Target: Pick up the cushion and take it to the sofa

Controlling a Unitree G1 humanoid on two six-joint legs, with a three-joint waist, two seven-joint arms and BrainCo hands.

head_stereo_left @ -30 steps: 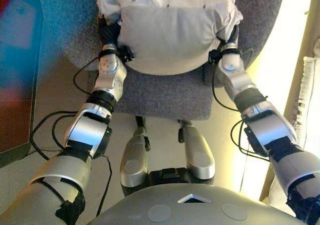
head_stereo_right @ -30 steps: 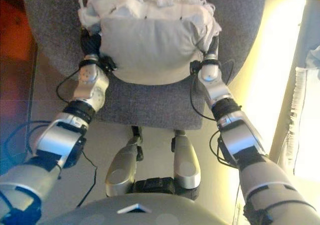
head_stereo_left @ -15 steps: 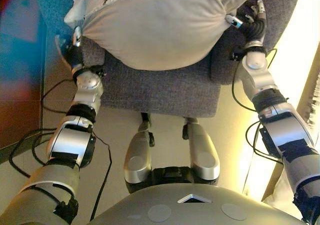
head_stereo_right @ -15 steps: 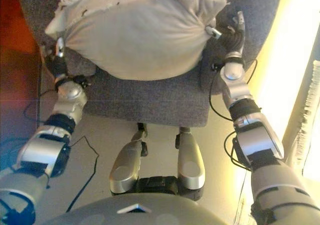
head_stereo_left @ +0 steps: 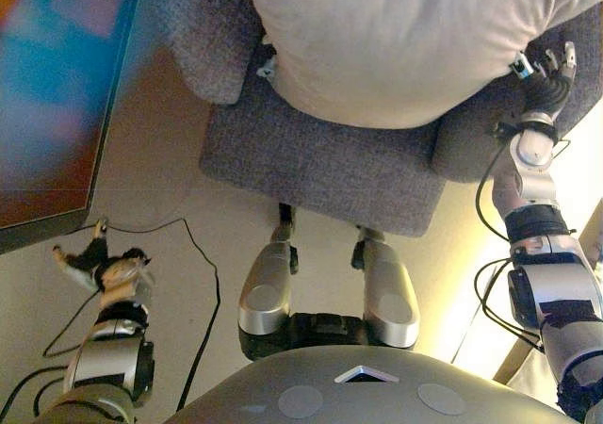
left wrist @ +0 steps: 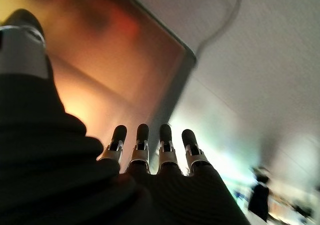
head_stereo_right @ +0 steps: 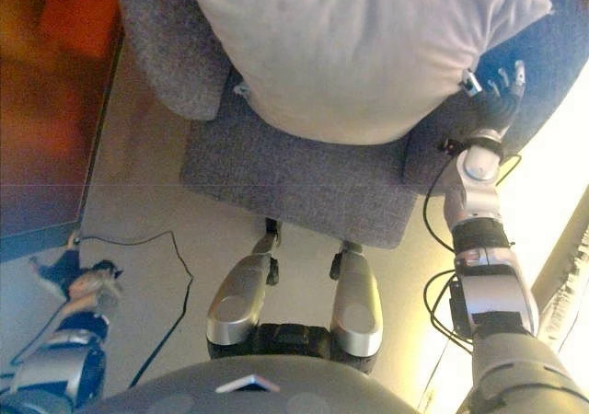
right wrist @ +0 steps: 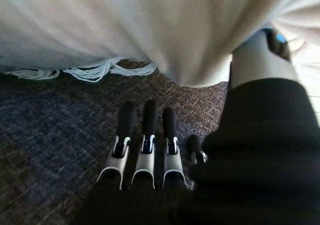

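Right wrist view: plump fringed cushion (right wrist: 125,25); coarse grey woven armchair (right wrist: 60,115).

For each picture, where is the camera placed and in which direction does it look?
Left eye view: on the head, looking down at the cushion on the grey armchair; both arms show, left hand low, away from the cushion.
Right eye view: same head, same scene; right hand beside the cushion.
Left wrist view: along the left hand's straight fingers toward floor and an orange-red surface.
Right wrist view: along straight fingers over armchair fabric, cushion above.
Shared: cushion and armchair.
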